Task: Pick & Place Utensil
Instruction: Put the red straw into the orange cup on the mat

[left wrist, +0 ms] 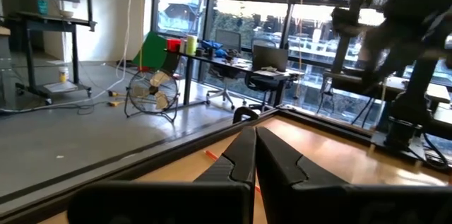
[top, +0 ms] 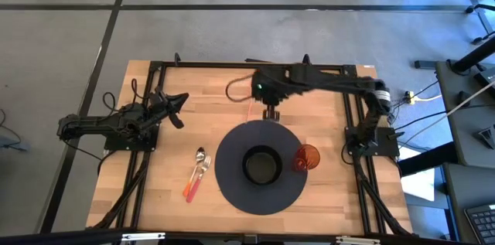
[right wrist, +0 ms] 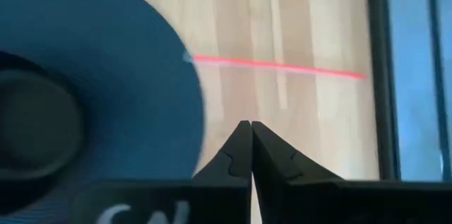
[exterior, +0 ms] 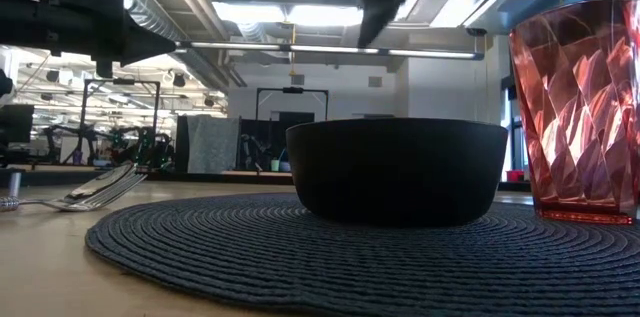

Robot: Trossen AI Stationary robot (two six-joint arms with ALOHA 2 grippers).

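Utensils (top: 197, 174), a spoon and fork, lie on the counter (top: 155, 191) just left of the placemat (top: 232, 187). Right gripper (top: 271, 113) is closed, empty, behind the mat. Left gripper (top: 179, 110) is closed. Fingers should be opened before descent, centred across one handle.

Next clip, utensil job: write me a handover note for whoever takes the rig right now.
Left gripper: shut, empty, parked over the table's left side.
Right gripper: shut, empty, hovering beyond the placemat's far edge.
Spoon and fork, orange handles, lie together left of the placemat, untouched.
Black bowl at the mat's centre, red cup on its right edge.
Done: nothing.
Left: pick a utensil and place it.
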